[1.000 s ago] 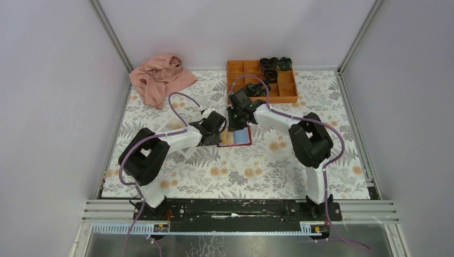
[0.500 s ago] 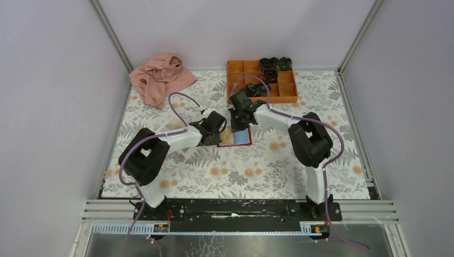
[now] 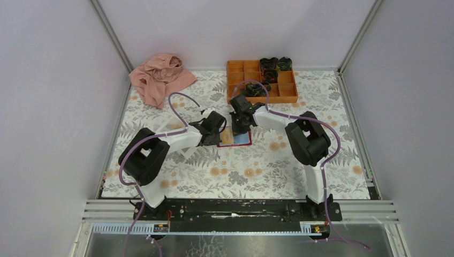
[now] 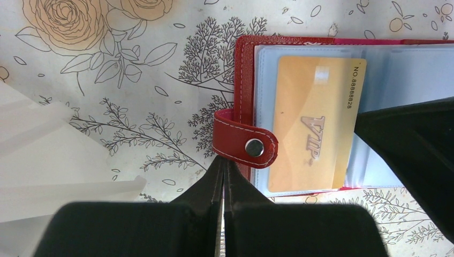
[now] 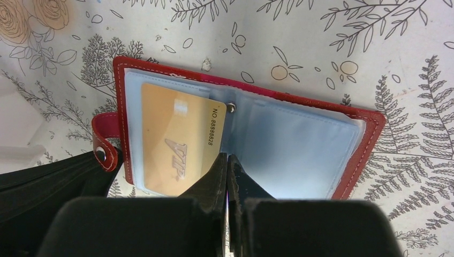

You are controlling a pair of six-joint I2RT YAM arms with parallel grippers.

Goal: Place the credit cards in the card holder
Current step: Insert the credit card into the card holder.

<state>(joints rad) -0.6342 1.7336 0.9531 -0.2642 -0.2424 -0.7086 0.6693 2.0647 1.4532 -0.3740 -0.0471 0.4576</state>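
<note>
The card holder (image 3: 242, 137) lies open near the desk's (image 3: 257, 171) middle, a golden credit card (image 4: 313, 124) in its 9 o'clock half. The left hand (image 4: 222, 166), closed tight and empty, has its tips at the snap tab (image 4: 235, 142); the right hand (image 5: 227, 160), likewise closed on nothing, meets the card's inner edge from 12 o'clock

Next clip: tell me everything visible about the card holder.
The card holder lies open and flat on the floral tablecloth. It has a dark-red, leather-like cover with pale stitching, pale-blue sleeves and a snap tab. A gold VIP card lies in the tab-side sleeve. The shut left gripper meets the tab, and the shut right gripper meets the card's edge.
</note>
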